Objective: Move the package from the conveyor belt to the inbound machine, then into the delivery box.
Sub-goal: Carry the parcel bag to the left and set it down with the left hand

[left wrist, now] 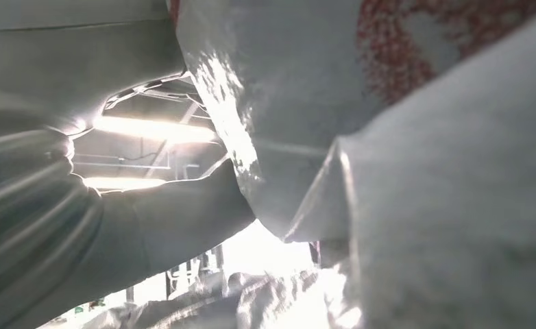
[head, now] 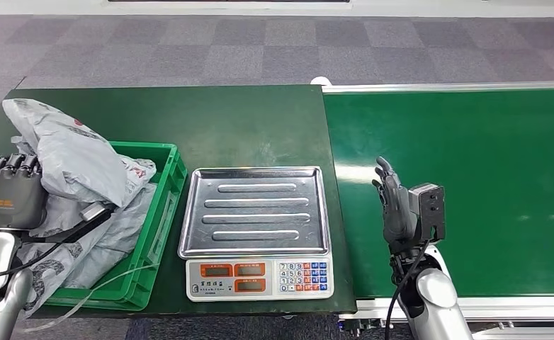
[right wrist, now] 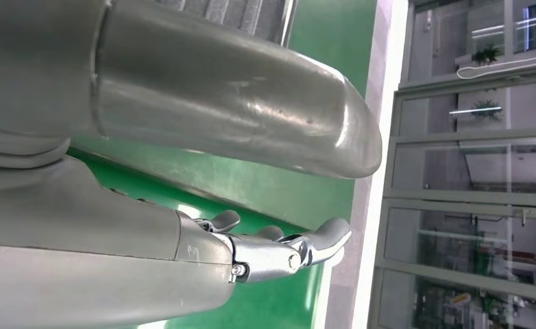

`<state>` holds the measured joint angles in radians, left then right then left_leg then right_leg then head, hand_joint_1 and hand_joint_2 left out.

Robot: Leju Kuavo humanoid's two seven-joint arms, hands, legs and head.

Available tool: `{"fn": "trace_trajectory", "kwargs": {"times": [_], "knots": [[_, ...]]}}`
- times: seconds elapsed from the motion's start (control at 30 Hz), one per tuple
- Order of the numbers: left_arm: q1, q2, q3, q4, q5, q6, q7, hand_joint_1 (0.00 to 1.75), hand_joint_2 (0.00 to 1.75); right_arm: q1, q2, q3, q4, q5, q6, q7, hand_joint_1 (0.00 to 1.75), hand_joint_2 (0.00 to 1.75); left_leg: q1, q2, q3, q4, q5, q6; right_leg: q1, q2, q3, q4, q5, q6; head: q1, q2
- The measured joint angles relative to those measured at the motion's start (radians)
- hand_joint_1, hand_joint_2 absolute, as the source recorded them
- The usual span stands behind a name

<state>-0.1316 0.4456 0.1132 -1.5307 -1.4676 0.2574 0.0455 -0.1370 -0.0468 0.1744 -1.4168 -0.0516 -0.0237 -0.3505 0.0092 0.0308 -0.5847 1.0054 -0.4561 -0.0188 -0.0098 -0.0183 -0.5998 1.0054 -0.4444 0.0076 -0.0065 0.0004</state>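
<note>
1. While the head view shows the whole workplace, the left wrist view comes so close to the package (left wrist: 416,205) that crumpled grey film with a red speckled print, the hand's own grey fingers and bright ceiling lamps are seen.
2. The right wrist view shows the right hand (right wrist: 279,250) with its fingers stretched out and apart above the green conveyor belt (right wrist: 272,188), grasping nothing; in the head view this hand (head: 394,205) stands to the right of the scale (head: 254,228).
3. The left hand (head: 8,191) is to the left of the scale, at the package (head: 65,152); I cannot tell if its fingers grasp the film.
4. The package is a soft, wrinkled grey plastic bag. It lies on top of other grey bags (head: 97,241) in the green plastic crate (head: 162,205), just left of the scale.
5. Its long axis runs from the far left corner of the table (head: 246,120) toward the scale.
6. The scale has a flat, shiny metal tray with four pressed ribs, and a keypad in front.
</note>
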Motion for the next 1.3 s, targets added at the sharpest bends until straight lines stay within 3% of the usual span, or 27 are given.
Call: {"fn": "trace_trajectory", "kwargs": {"times": [0.17,0.27,0.6,0.77,1.07,1.1,1.2,1.23,1.3], "knots": [[-0.011,0.020,0.015,0.005,0.035,-0.097,-0.079,1.75,1.75,0.000,0.001,-0.012,0.000,-0.007,0.007,0.000,0.00,0.00,0.000,0.000,0.000,0.000,0.000,0.000,0.000,0.000,0.000,0.000,0.000,0.000,0.000,0.000],[-0.016,0.032,0.011,0.022,0.016,-0.142,-0.074,1.75,1.75,0.001,0.001,-0.014,0.000,-0.014,0.012,0.001,0.00,0.00,0.000,0.001,0.000,0.000,0.000,0.000,0.000,0.000,0.000,0.000,0.000,0.000,0.000,0.000],[-0.037,0.056,-0.003,0.075,0.001,-0.155,-0.052,1.75,1.75,0.001,0.001,-0.015,0.000,-0.018,0.020,0.001,0.00,0.00,0.000,0.001,0.000,0.000,0.000,0.000,0.000,0.000,0.000,0.000,0.000,0.000,0.000,0.000],[-0.050,0.075,-0.008,0.120,0.005,-0.184,-0.082,1.75,1.75,0.001,0.001,-0.015,0.000,-0.027,0.021,0.004,0.00,0.00,0.000,0.001,0.000,0.000,0.000,0.000,0.000,0.000,-0.001,0.000,0.000,0.000,0.000,0.000],[-0.107,0.086,-0.025,0.212,-0.010,-0.179,-0.013,1.75,1.75,0.006,0.001,-0.015,0.000,-0.032,0.022,0.004,0.00,0.00,0.000,0.001,0.000,0.000,0.001,-0.001,0.000,0.000,-0.001,0.000,0.001,-0.001,0.000,0.000],[-0.111,0.087,-0.028,0.220,-0.011,-0.177,-0.003,1.44,1.75,0.007,0.001,-0.015,0.000,-0.032,0.021,0.004,0.00,0.00,0.000,0.001,0.000,0.000,0.001,-0.001,0.000,0.000,-0.001,0.000,0.001,-0.001,0.000,0.000],[-0.124,0.093,-0.038,0.243,-0.011,-0.170,0.002,0.13,1.75,0.012,0.001,-0.015,-0.003,-0.035,0.018,0.004,0.00,0.00,0.000,0.001,0.000,0.000,0.001,-0.001,0.000,0.000,-0.001,0.000,0.001,-0.001,0.000,0.000],[-0.127,0.093,-0.040,0.249,-0.009,-0.166,-0.006,0.00,1.75,0.013,0.000,-0.015,-0.004,-0.036,0.018,0.004,0.00,0.00,0.000,0.001,0.000,0.000,0.001,-0.001,0.000,0.000,-0.001,0.000,0.001,-0.001,0.000,0.000],[-0.135,0.089,-0.042,0.258,-0.001,-0.152,-0.021,0.00,1.75,0.016,0.000,-0.015,-0.006,-0.039,0.017,0.004,0.00,0.00,0.000,0.001,0.000,0.000,0.001,-0.001,0.000,0.000,-0.001,0.000,0.001,-0.001,0.000,0.000]]}}
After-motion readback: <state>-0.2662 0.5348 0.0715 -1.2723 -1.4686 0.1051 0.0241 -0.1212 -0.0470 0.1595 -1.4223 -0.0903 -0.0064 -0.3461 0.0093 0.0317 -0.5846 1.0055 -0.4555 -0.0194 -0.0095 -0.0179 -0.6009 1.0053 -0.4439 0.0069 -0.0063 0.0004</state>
